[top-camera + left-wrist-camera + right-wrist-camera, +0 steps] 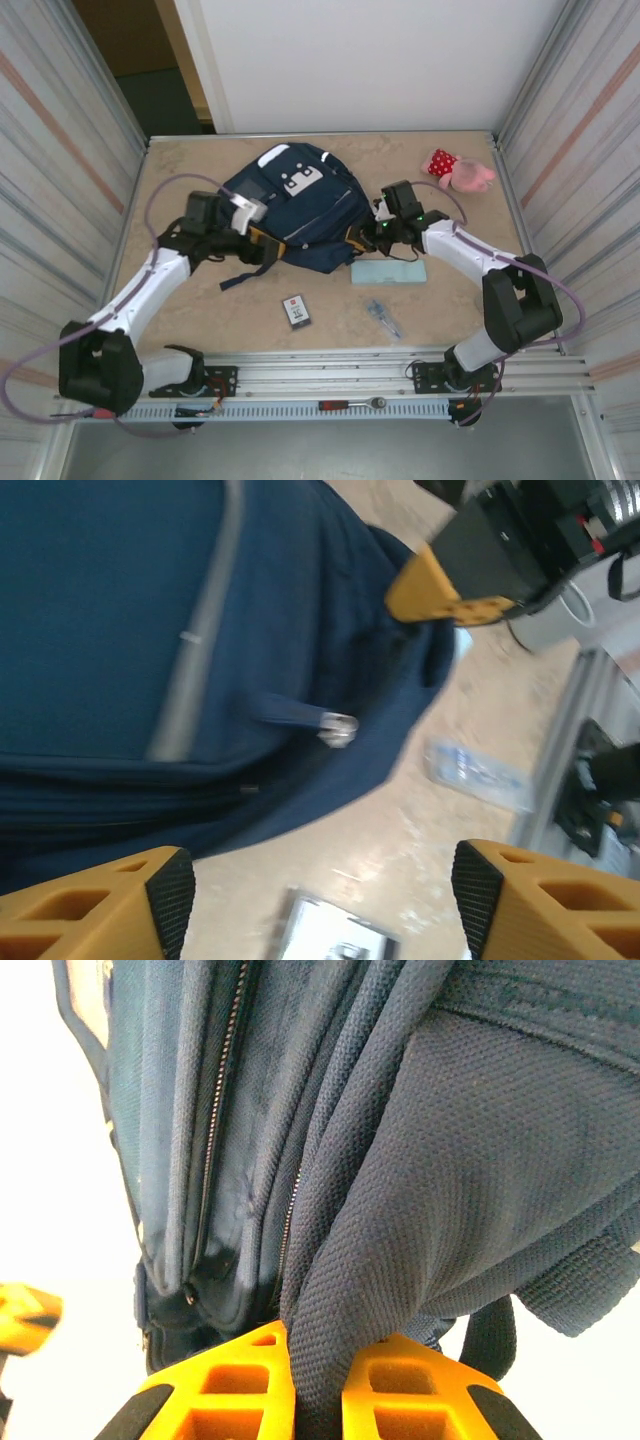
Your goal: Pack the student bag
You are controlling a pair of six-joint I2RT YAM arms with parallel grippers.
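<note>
1. As I look down from the top camera, the student bag [300, 205] lies flat on the desk [200, 300], toward the far middle, between both arms. My left end effector [266, 241] sits at its near-left edge and my right end effector [357, 235] at its near-right edge. A pink plush toy [460, 170] lies well apart at the far right. A pale blue pouch [388, 272], a small card [296, 311] and a metal tool [381, 317] lie nearer the arm bases.
2. On the left wrist camera, the fingers [100, 905] stand wide apart with nothing between them, just off the student bag's navy edge, where a zipper pull [338, 727] sticks out.
3. On the right wrist camera, the fingers [220, 1400] are clamped on a fold of the student bag's woven fabric.
</note>
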